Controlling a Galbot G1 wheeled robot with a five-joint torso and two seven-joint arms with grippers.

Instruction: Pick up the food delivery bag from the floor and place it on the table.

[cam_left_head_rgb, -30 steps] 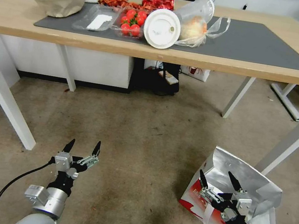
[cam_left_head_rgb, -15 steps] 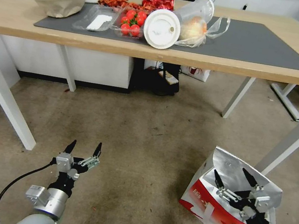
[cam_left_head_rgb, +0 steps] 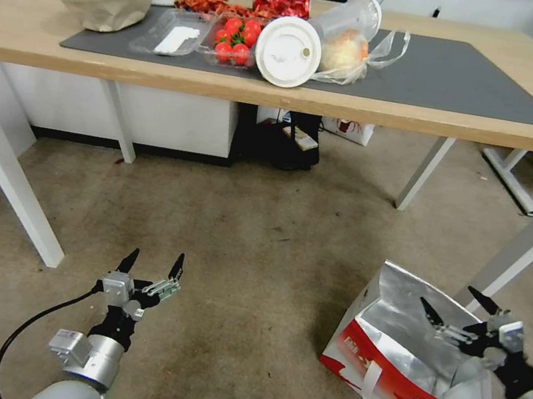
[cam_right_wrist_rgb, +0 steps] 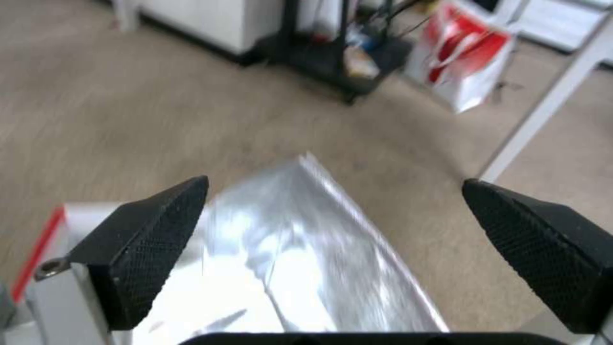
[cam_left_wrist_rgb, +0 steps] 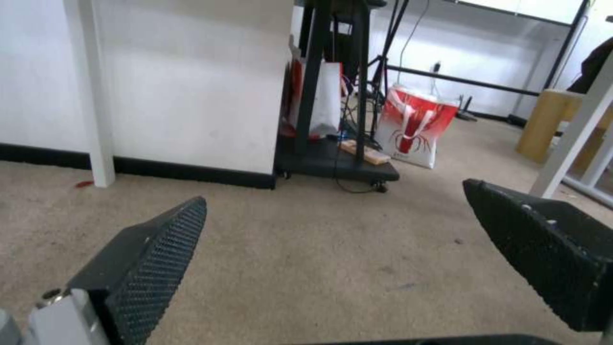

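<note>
Fingers of the right gripper are spread wide and hold nothing; they hang over the open mouth of the food delivery bag, above its far, foil-lined wall. In the right wrist view the two black fingers frame the crumpled silver lining, with carpet beyond it. The bag stands on the floor, tilted and partly collapsed, close to one white leg of the desk, its white strap handles drooping down the red front panel.

The left gripper waits low over the carpet, well apart from the bag, its fingers likewise parted and empty.

By my reading, the step in hand is the reach for a hold: nothing is gripped and the bag is not yet lifted. The next move calls for bringing the right fingers down astride something graspable, either the rim of the foil wall or a strap, and closing firmly. Thin paper and foil may buckle or slip, so a deep bite on the rim looks wiser than a pinch at the edge. After that comes a lift high enough to clear the desk edge, where the grey mat offers a free spot.
</note>
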